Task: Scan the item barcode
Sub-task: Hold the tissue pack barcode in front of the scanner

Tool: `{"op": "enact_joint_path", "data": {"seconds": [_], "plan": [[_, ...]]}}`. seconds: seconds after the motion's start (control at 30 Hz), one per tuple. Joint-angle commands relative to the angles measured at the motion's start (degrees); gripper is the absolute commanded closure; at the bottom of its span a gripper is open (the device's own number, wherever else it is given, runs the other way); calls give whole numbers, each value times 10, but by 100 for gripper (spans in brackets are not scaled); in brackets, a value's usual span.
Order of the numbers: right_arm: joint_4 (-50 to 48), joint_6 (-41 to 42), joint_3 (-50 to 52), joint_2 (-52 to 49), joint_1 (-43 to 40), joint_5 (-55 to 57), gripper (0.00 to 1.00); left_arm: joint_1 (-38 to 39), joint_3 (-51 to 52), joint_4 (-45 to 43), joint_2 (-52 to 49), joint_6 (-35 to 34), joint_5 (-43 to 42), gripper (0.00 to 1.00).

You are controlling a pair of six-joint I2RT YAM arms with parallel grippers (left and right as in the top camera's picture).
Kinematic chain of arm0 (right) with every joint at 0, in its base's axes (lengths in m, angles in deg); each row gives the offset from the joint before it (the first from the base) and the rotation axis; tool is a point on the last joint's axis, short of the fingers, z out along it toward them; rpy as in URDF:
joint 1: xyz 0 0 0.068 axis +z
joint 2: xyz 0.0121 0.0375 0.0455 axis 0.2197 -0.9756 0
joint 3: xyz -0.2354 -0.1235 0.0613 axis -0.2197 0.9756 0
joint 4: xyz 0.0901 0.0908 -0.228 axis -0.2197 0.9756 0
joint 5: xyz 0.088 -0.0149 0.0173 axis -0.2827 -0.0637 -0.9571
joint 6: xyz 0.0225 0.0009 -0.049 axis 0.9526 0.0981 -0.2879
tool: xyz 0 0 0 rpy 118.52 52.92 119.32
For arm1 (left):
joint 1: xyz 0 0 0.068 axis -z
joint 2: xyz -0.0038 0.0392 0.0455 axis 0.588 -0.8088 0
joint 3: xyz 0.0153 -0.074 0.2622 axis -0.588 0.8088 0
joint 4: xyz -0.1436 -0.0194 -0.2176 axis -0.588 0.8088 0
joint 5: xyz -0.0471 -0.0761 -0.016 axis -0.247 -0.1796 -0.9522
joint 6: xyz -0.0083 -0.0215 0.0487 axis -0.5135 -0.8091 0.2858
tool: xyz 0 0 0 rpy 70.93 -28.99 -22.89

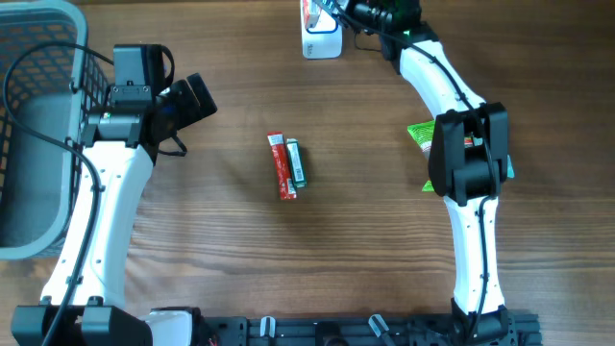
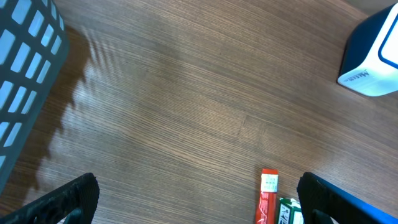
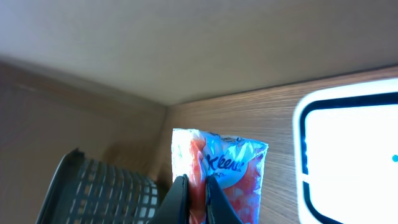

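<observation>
The right gripper (image 3: pixel 196 190) pinches the packet (image 3: pixel 230 165) just beside the scanner (image 3: pixel 300 134), so scanning looks underway but unfinished, while the left gripper (image 1: pixel 192 99) hangs spread.

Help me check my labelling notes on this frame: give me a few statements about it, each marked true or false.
1. The right gripper is shut on the tissue pack. True.
2. The left gripper holds the red stick packet. False: its jaws stand open and empty, and the packet lies on the table.
3. The tissue pack is held up close to the white scanner. True.
4. The green stick packet lies inside the gray basket. False: it lies on the table right beside the red stick packet.
</observation>
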Motion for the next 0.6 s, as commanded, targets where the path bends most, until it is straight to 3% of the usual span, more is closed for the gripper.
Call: {"op": "enact_joint_path", "data": {"seconds": [0.0, 0.43, 0.57], "plan": [[-3, 14, -3, -21, 1, 31, 96, -3, -4, -1, -3, 7, 7, 0], [-21, -109, -2, -45, -1, 55, 96, -3, -4, -1, -3, 7, 7, 0], [-48, -106, -2, -45, -2, 62, 96, -3, -4, -1, -3, 7, 7, 0]]}}
